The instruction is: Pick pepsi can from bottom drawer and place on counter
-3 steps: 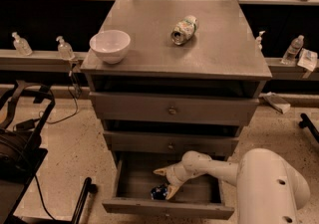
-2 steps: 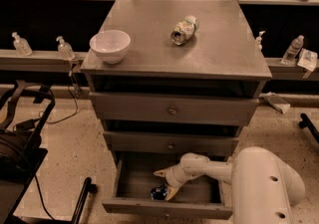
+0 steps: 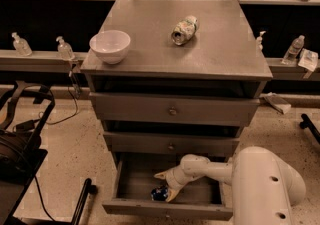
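The bottom drawer (image 3: pixel 167 208) is open with the pepsi can (image 3: pixel 159 194) near its front. The pincer (image 3: pixel 165 186) is down inside, spread right beside the can. The counter (image 3: pixel 220 54) holds a white bowl (image 3: pixel 110 45) and a green-and-white can (image 3: pixel 184 29) on its side.

No text or label can be read.

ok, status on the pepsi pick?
Gripper down in open bottom drawer, jaws spread. Pepsi can on drawer floor, right beside it. Counter holds bowl, tipped can.
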{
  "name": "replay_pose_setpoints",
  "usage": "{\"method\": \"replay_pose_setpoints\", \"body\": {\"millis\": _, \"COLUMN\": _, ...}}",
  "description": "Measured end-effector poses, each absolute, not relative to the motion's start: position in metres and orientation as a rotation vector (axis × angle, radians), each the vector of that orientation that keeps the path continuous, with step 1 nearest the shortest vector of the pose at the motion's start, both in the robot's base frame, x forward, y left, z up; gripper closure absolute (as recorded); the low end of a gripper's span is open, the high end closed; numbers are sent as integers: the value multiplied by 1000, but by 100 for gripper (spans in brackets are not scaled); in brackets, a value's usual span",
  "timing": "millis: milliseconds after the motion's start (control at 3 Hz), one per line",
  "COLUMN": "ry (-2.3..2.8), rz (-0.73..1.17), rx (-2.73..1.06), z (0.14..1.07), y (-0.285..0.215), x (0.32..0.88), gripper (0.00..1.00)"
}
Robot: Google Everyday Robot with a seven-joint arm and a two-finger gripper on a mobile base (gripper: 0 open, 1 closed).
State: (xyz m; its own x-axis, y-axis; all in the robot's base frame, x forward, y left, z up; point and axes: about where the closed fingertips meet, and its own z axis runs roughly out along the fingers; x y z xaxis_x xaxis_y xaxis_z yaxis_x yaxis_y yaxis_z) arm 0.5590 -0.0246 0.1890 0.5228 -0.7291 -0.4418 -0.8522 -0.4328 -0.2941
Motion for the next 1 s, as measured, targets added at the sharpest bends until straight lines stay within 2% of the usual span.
{"method": "replay_pose_setpoints", "body": {"millis": 333, "ry": 1288, "rz": 341, "rx": -2284, "z": 189, "y": -25, "x": 559, "gripper": 28}}
{"method": "replay_pose_setpoints", "body": {"millis": 667, "ry": 1288, "rz": 341, "rx": -2284, "z": 190, "y": -25, "x": 559, "gripper": 36}}
{"method": "replay_pose_setpoints", "body": {"millis": 1000, "ry": 1315, "rz": 312, "rx": -2269, "z": 190, "y": -25, "x": 550, "gripper": 32}}
